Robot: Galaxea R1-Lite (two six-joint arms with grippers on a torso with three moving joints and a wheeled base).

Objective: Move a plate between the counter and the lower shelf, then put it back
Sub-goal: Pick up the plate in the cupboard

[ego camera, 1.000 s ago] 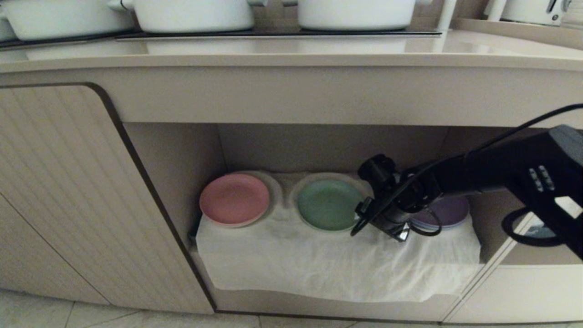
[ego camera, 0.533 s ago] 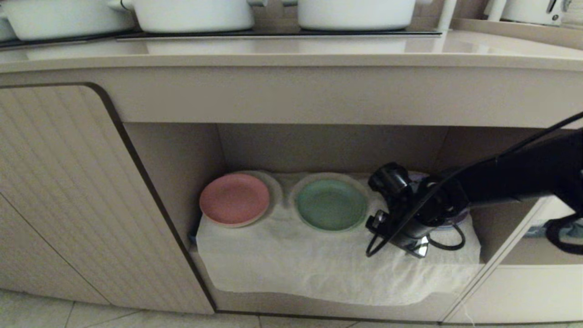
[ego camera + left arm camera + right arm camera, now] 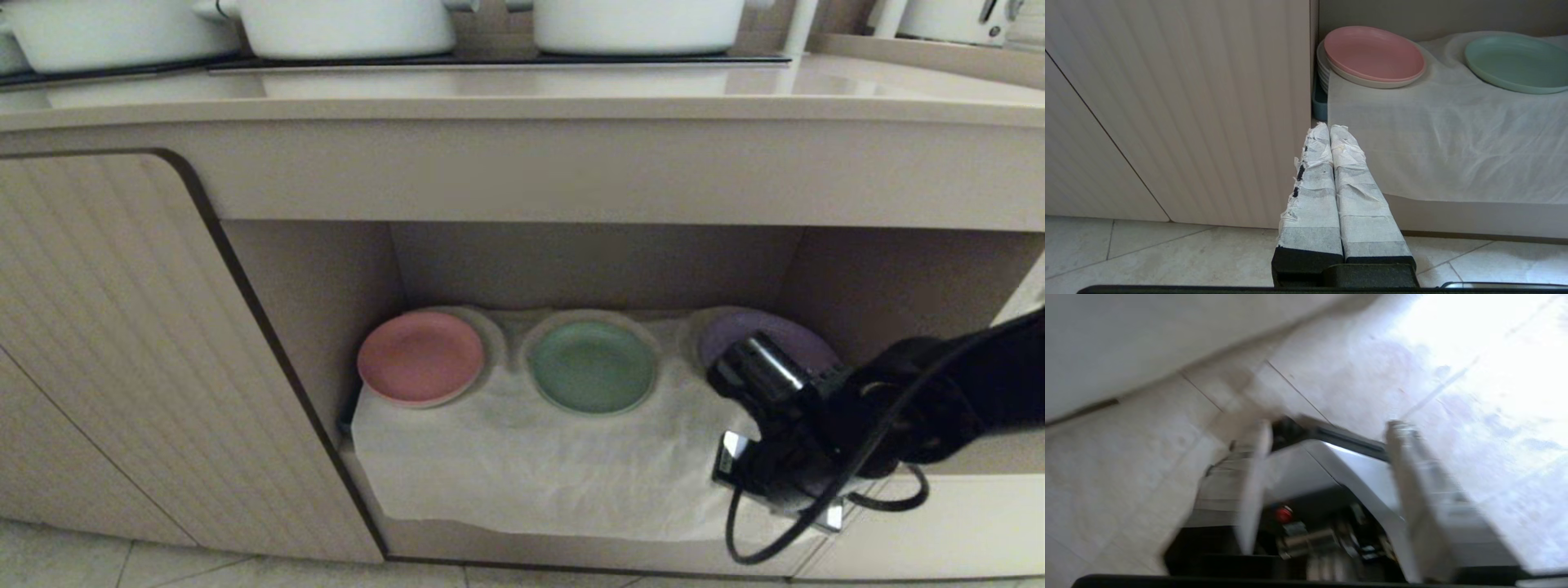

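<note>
Below the counter (image 3: 522,102), the lower shelf (image 3: 571,482) holds the plate (image 3: 593,366) in its right-hand dimple, apparently returned. At the near right, the right gripper (image 3: 1327,428) hangs empty, jaws apart, over the floor; the left gripper (image 3: 1329,128) sits pressed closed.

We see the right wrist view smeared with blur: right gripper (image 3: 1327,428) fingers are pale streaks over floor tiles. In the head view the black right arm (image 3: 914,408) covers part of the purple plate (image 3: 735,333). White pots (image 3: 347,24) are cropped at top.
</note>
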